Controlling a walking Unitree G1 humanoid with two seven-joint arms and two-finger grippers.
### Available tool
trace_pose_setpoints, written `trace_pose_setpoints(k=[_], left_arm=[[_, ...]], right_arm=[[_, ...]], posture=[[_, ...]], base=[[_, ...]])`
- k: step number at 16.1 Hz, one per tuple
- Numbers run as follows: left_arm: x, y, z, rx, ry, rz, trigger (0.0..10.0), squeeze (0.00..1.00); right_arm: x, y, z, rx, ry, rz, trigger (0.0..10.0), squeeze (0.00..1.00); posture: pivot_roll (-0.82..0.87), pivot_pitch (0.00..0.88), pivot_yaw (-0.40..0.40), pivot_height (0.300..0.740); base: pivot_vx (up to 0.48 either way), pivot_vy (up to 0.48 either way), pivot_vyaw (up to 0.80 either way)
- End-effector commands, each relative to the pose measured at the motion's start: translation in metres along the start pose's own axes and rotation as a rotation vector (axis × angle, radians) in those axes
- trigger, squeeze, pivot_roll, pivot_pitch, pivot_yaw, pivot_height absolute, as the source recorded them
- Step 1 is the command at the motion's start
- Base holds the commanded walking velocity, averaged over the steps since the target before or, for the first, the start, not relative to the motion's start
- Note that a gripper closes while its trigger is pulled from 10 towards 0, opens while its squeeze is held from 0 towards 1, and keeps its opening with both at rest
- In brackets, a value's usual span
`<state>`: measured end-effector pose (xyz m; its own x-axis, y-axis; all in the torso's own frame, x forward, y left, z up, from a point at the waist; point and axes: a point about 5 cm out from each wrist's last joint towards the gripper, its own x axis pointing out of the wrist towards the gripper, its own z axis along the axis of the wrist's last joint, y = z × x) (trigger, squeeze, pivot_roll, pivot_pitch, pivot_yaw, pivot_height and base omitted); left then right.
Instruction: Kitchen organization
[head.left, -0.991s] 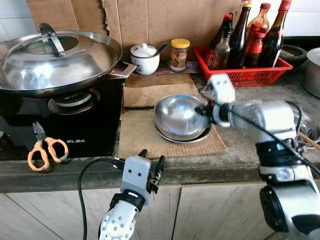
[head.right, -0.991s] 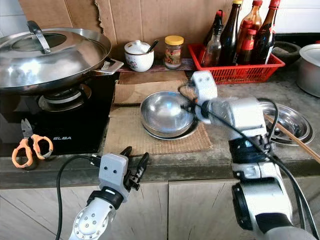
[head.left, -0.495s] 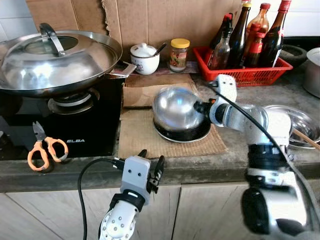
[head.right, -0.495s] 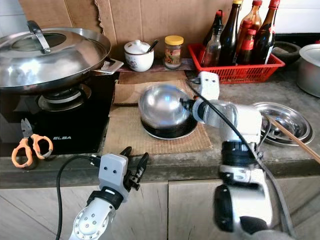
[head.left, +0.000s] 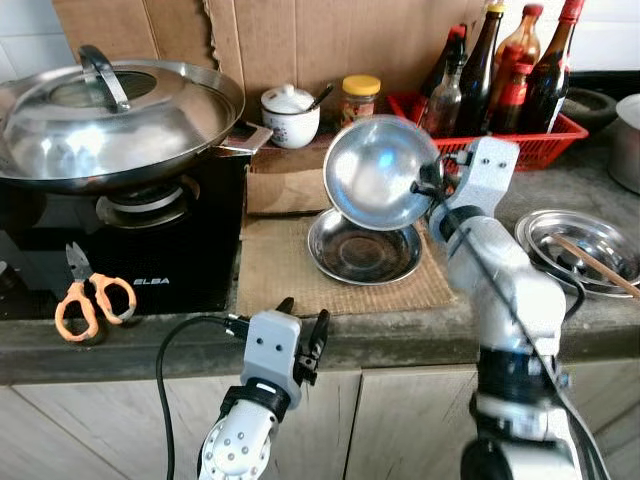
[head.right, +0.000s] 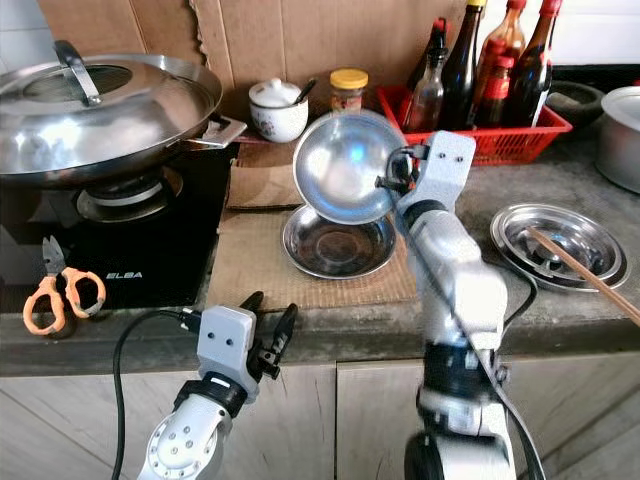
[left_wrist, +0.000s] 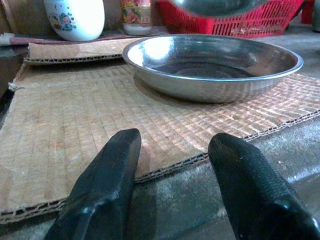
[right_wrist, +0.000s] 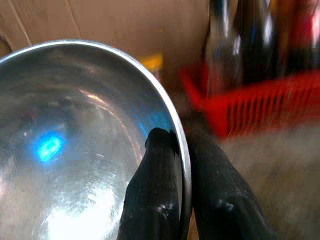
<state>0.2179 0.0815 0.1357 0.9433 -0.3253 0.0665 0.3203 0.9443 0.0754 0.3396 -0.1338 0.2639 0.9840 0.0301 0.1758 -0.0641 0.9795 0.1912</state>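
Observation:
My right gripper (head.left: 430, 187) is shut on the rim of a steel bowl (head.left: 378, 171), which hangs tilted on edge above the counter. In the right wrist view both fingers pinch that rim (right_wrist: 181, 150), one inside and one outside the steel bowl (right_wrist: 75, 150). Below it a shallow steel dish (head.left: 364, 247) rests on a cardboard mat (head.left: 280, 270). My left gripper (head.left: 299, 335) is open, low at the counter's front edge; the left wrist view looks across the mat to the dish (left_wrist: 212, 65).
A lidded wok (head.left: 105, 120) sits on a black stove (head.left: 140, 260) at the left, with orange scissors (head.left: 85, 300) in front. Behind stand a white sugar pot (head.left: 290, 115), a jar (head.left: 359, 98) and a red basket of bottles (head.left: 500, 140). Another steel dish with chopsticks (head.left: 575, 255) lies right.
The right gripper has lifted the steel bowl off the shallow dish, raising and tipping it onto its edge. The left arm has stayed still.

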Motion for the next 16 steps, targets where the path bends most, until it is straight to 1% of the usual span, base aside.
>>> trace_pose_setpoints(k=[1,2,3,4,7,8,11,14,16], left_arm=[[0.001,0.000,0.001,-0.004,-0.001,0.004,10.0,0.00],[0.001,0.000,0.002,-0.003,-0.003,0.004,10.0,0.00],[0.002,0.000,0.002,-0.003,-0.006,0.005,10.0,0.00],[0.001,0.000,0.003,-0.004,-0.009,0.004,10.0,0.00],[0.001,0.001,0.005,-0.003,-0.018,0.001,10.0,0.00],[0.001,0.001,0.006,-0.002,-0.025,0.002,10.0,0.00],[0.002,0.001,0.012,-0.010,-0.050,-0.002,10.0,0.00],[0.003,0.002,0.013,-0.007,-0.053,0.001,10.0,0.00],[0.003,0.001,0.012,-0.005,-0.050,-0.002,10.0,0.00]], right_arm=[[-0.005,0.006,0.016,-0.062,-0.125,0.012,0.0,0.00],[-0.010,0.008,0.016,-0.121,-0.178,0.015,0.0,0.00],[-0.015,0.013,0.013,-0.235,-0.229,0.065,0.0,0.00],[-0.017,0.015,0.011,-0.303,-0.256,0.107,0.0,0.00],[-0.022,0.016,0.010,-0.408,-0.320,0.167,0.0,0.00],[-0.023,0.017,0.011,-0.457,-0.347,0.190,0.0,0.00],[-0.024,0.013,0.012,-0.447,-0.371,0.181,0.0,0.00],[-0.024,0.016,0.014,-0.425,-0.405,0.176,0.0,0.00],[-0.024,0.017,0.015,-0.420,-0.413,0.174,0.0,0.00]], posture=[[0.08,0.053,-0.033,0.740],[0.08,0.048,-0.034,0.740],[0.08,0.048,-0.032,0.740],[0.08,0.047,-0.032,0.740],[0.08,0.041,-0.033,0.740],[0.08,0.040,-0.033,0.740],[0.08,0.034,-0.032,0.740],[0.08,0.040,-0.028,0.740],[0.08,0.044,-0.026,0.740]], base=[[0.000,0.000,0.00],[0.000,0.000,0.00],[0.000,0.000,0.00],[0.000,0.000,0.00],[0.000,0.000,0.00],[0.000,0.000,0.00],[0.000,0.000,0.00],[0.000,0.000,0.00],[-0.249,0.000,0.00]])
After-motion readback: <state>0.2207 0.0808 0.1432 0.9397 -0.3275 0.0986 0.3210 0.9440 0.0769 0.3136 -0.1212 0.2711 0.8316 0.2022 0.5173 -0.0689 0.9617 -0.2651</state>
